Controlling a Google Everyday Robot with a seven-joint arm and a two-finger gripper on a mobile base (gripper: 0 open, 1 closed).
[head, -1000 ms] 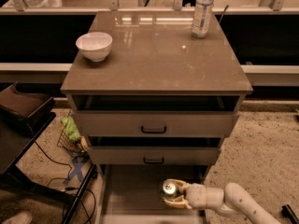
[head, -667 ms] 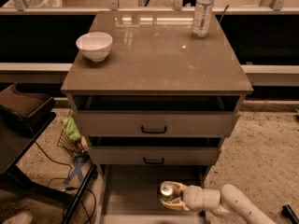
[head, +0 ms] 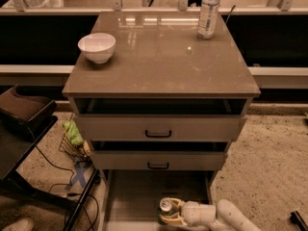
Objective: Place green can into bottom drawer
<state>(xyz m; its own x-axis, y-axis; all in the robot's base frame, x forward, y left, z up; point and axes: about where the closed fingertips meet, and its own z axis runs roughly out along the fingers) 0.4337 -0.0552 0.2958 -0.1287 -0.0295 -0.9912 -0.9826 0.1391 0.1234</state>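
Grey cabinet with brown counter (head: 159, 61) on top; its two upper drawers (head: 159, 128) stand slightly ajar. The bottom drawer (head: 137, 191) is pulled well out, its grey floor exposed. The white arm (head: 228, 219) enters from the lower right. A white bowl (head: 96, 47) sits at the counter's left, a water bottle (head: 208, 11) at the rear right. The pincer (head: 168, 214) is clamped on the green can (head: 165, 205), upright, over the drawer's front part.

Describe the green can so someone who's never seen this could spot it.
Find the grey cabinet and look down to its open bottom drawer. Over its front, the pincer holds the can: short, dark green, silver-topped, unlike the tall clear bottle on top.
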